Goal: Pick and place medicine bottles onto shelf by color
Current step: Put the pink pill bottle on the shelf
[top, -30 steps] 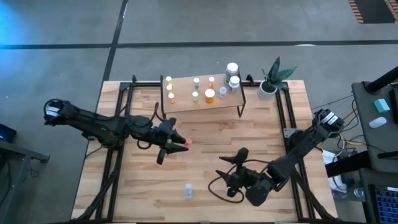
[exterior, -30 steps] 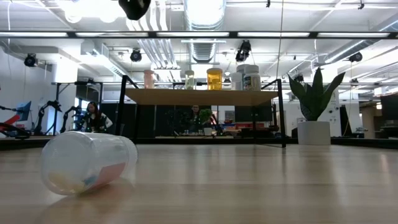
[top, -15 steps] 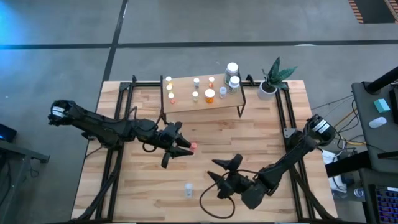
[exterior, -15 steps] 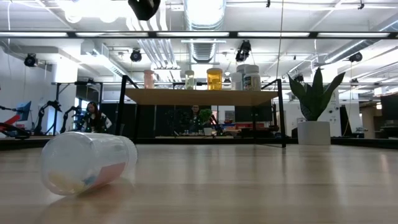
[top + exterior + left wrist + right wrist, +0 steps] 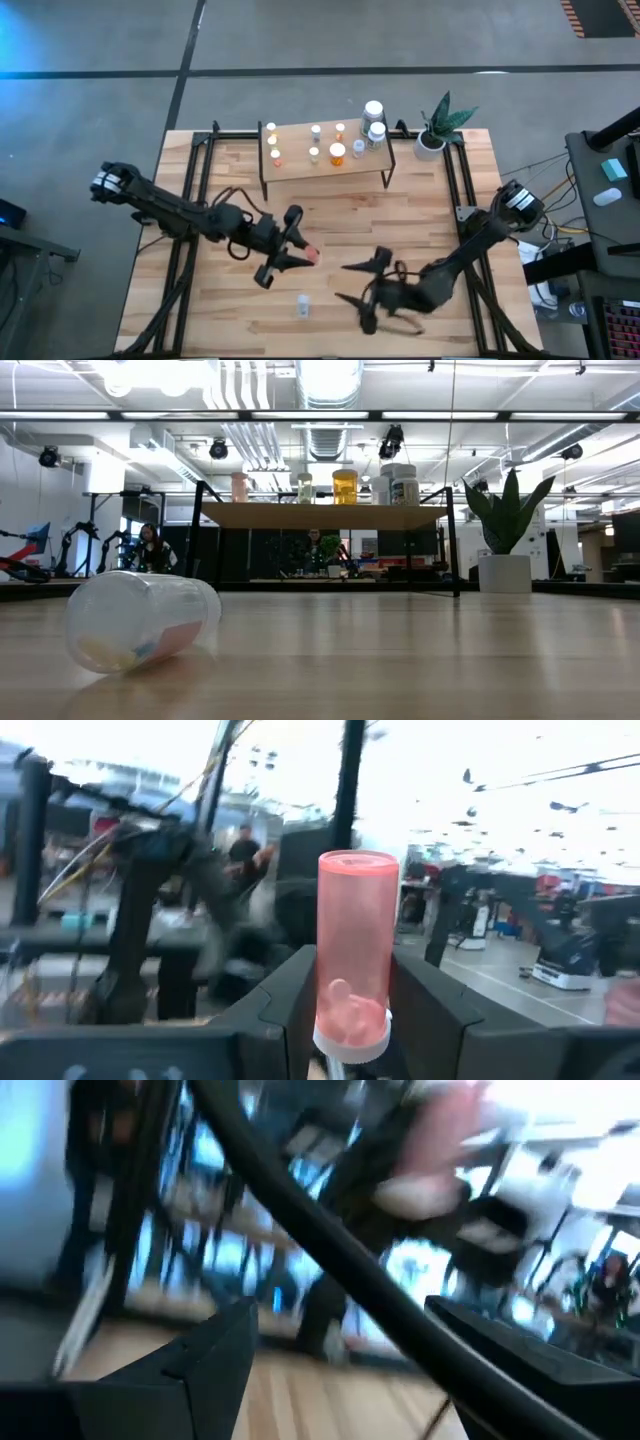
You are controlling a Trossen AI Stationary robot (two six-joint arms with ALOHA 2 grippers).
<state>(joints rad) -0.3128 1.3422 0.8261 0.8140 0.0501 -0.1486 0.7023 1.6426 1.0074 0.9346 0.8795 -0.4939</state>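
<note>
My left gripper (image 5: 296, 251) hangs over the middle of the table, shut on a small pink translucent medicine bottle (image 5: 356, 952) with a white cap. My right gripper (image 5: 352, 284) hovers to its right, nearer the front edge, open, with nothing between its fingers. A clear medicine bottle (image 5: 302, 305) lies on its side on the tabletop, close to the low camera (image 5: 140, 622). The shelf (image 5: 325, 165) stands at the far middle on black legs and carries several small bottles and two larger white-capped ones (image 5: 375, 120). My left gripper pinches the pink bottle's lower part (image 5: 350, 1016), just above the white cap, between its two fingers (image 5: 287, 1010). The fingers lie roughly level, pointing toward the table's right. The bottle stands upright across them, cap end down and its other end above the fingers, clear of the table.
A white pot with a green plant (image 5: 437, 128) stands at the far right beside the shelf. Black frame rails (image 5: 190, 200) run along both table sides. Bare planks (image 5: 330, 210) lie between the shelf and the grippers. A dark cable (image 5: 330, 1260) crosses the right wrist view.
My left gripper has carried the pink bottle toward the table's right and near edges and tipped up to about level. My right gripper has gone toward the table's left and near edges and tipped up too. The clear bottle has stayed where it lay.
</note>
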